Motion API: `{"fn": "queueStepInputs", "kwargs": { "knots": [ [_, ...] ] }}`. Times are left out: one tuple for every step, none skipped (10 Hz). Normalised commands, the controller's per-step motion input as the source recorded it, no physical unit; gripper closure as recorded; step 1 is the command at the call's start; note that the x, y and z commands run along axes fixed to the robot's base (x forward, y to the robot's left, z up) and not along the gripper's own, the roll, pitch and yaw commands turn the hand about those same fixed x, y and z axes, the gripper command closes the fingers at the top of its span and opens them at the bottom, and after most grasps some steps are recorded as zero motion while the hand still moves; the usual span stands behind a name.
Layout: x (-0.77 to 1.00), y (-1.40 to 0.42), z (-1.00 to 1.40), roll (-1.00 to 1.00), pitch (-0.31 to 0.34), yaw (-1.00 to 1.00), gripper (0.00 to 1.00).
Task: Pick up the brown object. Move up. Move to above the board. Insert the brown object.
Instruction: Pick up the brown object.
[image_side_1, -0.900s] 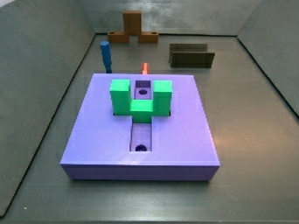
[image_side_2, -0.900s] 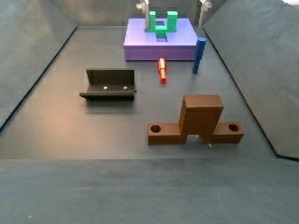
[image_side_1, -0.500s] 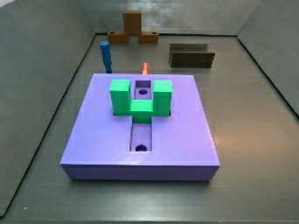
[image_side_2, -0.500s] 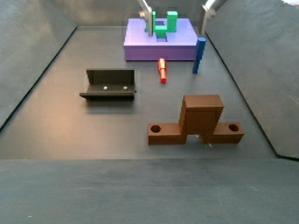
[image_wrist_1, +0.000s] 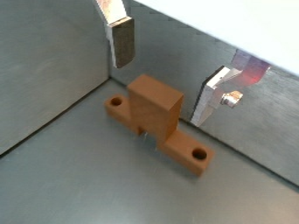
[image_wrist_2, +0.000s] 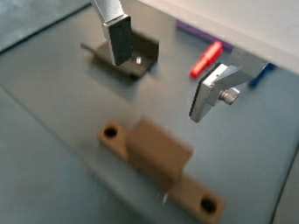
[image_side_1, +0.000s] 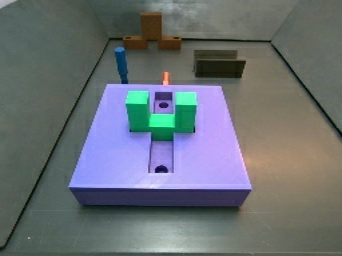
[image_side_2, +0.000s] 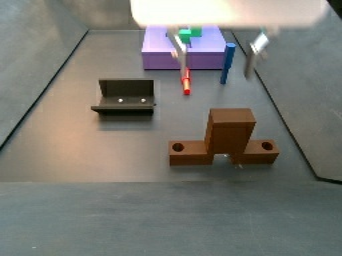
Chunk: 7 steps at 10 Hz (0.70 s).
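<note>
The brown object (image_side_2: 230, 135) stands on the grey floor, its block upright on a bar with a round hole at each end; it also shows in a side view (image_side_1: 154, 32) at the far wall. In both wrist views (image_wrist_1: 152, 109) (image_wrist_2: 158, 153) it lies below the open, empty gripper (image_wrist_1: 162, 90) (image_wrist_2: 158, 87). In a side view the gripper (image_side_2: 217, 65) hangs high between the brown object and the purple board (image_side_2: 158, 55). The board (image_side_1: 214, 150) carries a green U-shaped block (image_side_1: 162, 108).
A blue upright peg (image_side_1: 120, 62) (image_side_2: 229, 60) stands and a short red peg (image_side_1: 166, 77) (image_side_2: 185, 80) lies by the board's edge. The dark fixture (image_side_2: 124, 96) (image_side_1: 219, 64) (image_wrist_2: 128, 57) stands to one side. Grey walls enclose the floor; the brown object is near one.
The gripper has come away from over the board toward the brown object and shows larger and lower in a side view. Nothing on the floor has moved.
</note>
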Motion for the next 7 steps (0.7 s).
{"fn": "queueStepInputs", "kwargs": {
  "knots": [
    [-0.24,0.43,-0.46,0.14,-0.043,-0.35,0.00],
    [-0.32,0.15,-0.35,0.02,-0.036,-0.07,0.00],
    [-0.17,0.14,-0.27,-0.01,-0.011,0.00,0.00],
    [-0.19,0.22,-0.29,0.00,-0.023,-0.03,0.00],
    [-0.13,0.26,-0.26,-0.02,-0.031,0.00,0.00],
    [0.00,0.15,-0.18,-0.07,0.000,0.10,0.00],
    [0.15,0.03,-0.09,-0.11,0.000,0.24,0.00]
  ]
}}
